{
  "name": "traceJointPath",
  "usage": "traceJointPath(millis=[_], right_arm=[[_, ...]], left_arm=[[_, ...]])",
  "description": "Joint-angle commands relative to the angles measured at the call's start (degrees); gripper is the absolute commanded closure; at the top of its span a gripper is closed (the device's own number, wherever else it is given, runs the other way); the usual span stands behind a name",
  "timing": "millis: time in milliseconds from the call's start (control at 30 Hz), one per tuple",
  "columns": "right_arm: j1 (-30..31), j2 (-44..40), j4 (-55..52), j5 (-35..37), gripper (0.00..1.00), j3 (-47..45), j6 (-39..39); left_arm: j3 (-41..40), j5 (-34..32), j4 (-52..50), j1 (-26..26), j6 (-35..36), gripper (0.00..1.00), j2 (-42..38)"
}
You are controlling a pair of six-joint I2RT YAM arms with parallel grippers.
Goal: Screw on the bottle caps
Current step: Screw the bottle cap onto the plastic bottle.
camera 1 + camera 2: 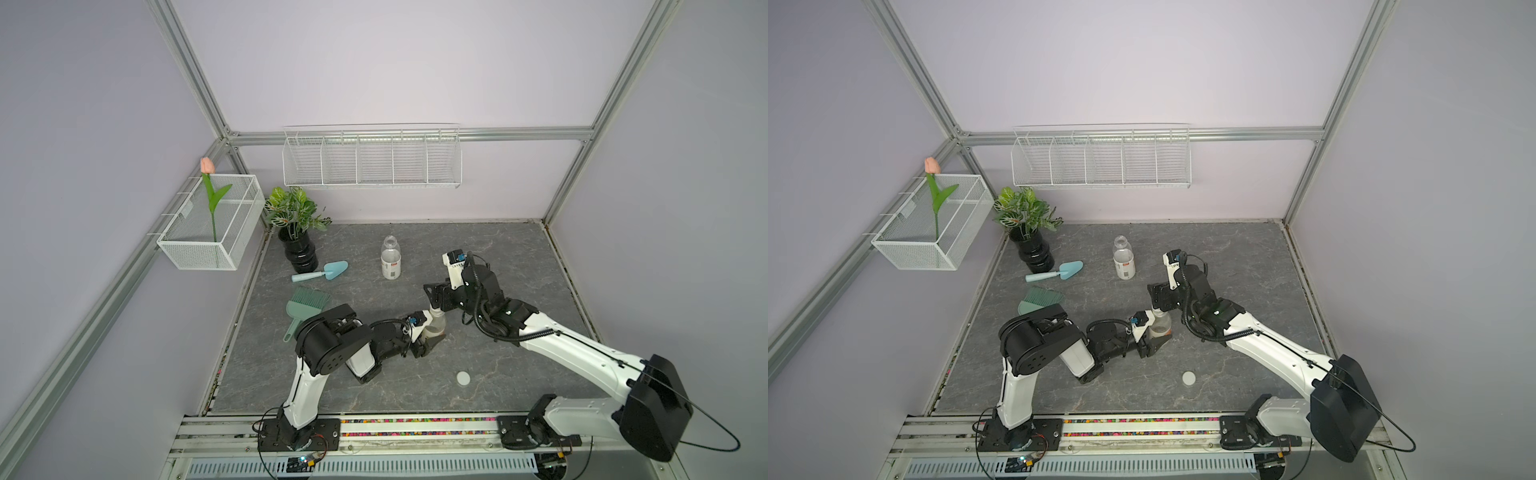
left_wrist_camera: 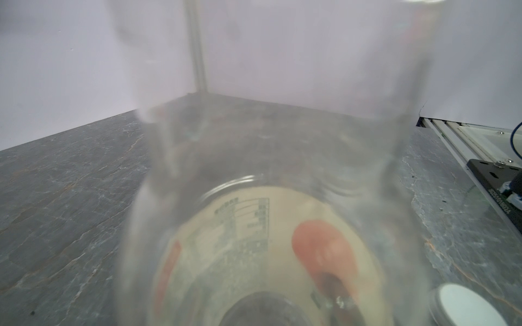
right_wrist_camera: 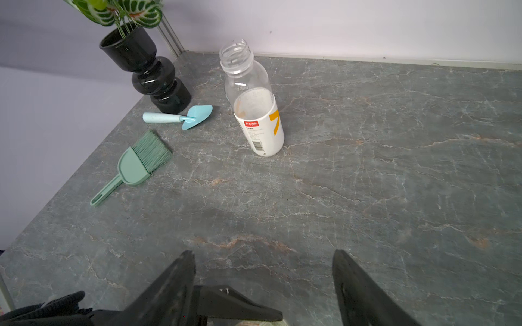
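A clear bottle (image 1: 437, 326) with an orange-marked label (image 2: 254, 240) stands upright at the table's middle, and my left gripper (image 1: 432, 337) is shut on its body. It fills the left wrist view. My right gripper (image 1: 434, 297) hovers just above its neck, open, with nothing between its fingers (image 3: 262, 254). I cannot tell whether a cap sits on that neck. One white bottle cap (image 1: 462, 377) lies flat on the table toward the front, also seen in the left wrist view (image 2: 463, 306). The other bottle (image 1: 390, 257), with a white label, stands uncapped farther back (image 3: 254, 113).
At the back left stands a black ribbed vase (image 1: 298, 249) with a plant. A blue trowel (image 1: 322, 272) and a green hand brush (image 1: 305, 309) lie near it. One wire basket (image 1: 208, 224) hangs on the left wall and a divided one (image 1: 372, 160) on the back wall.
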Motion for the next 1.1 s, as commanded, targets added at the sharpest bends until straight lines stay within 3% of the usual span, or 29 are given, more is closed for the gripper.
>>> traceJointPath(millis=[0,667,1067], right_arm=[[-0.6,0.6,-0.3,0.7,0.22,-2.7,0.9],[-1.0,-4.7,-1.7,-2.2,0.22,-0.4,-0.1],[-1.4,-6.3,4.5,-2.3,0.22,-6.4,0.1]], left_arm=[[-1.2,0.5,-2.9,-0.3,0.4,0.33,1.9],[-1.3,0.2,-2.8,-0.3,0.4,0.33,2.0],[-1.1,0.2,-2.9,-0.3,0.5,0.33,2.0]])
